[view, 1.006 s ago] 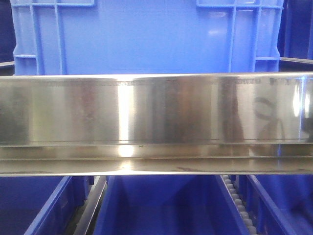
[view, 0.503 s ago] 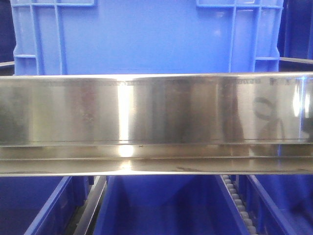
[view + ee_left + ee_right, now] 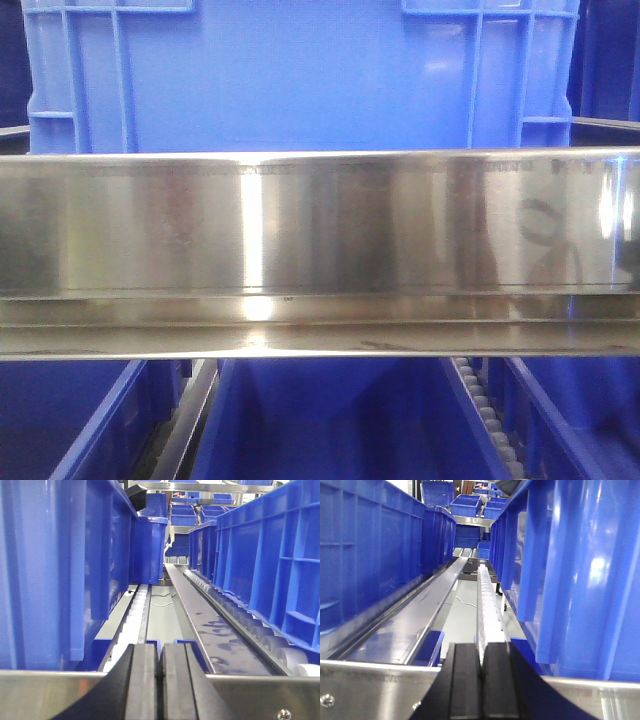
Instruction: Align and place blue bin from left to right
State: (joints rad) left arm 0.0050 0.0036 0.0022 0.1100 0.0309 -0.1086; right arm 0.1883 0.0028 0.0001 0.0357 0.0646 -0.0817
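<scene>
- The blue bin (image 3: 300, 80) is seen dead centre in the front view. It sits right behind the steel rail (image 3: 320, 225), with its ribbed wall square to the camera.
- The left fingers (image 3: 145, 680) are pressed flat together with nothing pinched between them. Same deal for the right fingers (image 3: 465, 680): closed up and empty.
- Nothing is gripped, so this is judged to be the lining-up stage. Both arms are parked low at the rail, each aimed down a gap between bins.
- The next move is probably a sideways shove on a bin wall. For that, the fingers would need to be brought past the rail and laid against a flat bit of wall, not snagged on a rib.
- Only the front view gives the bin's whole face, plus the lower bins (image 3: 330, 420) under the rail. No arm is seen there at all.
- Only the wrist views give depth: a roller track (image 3: 250, 625) running back, blue walls on both sides of each gap, and more racks behind.
- Which of those walls belongs to the centre bin can't be told for sure.
</scene>
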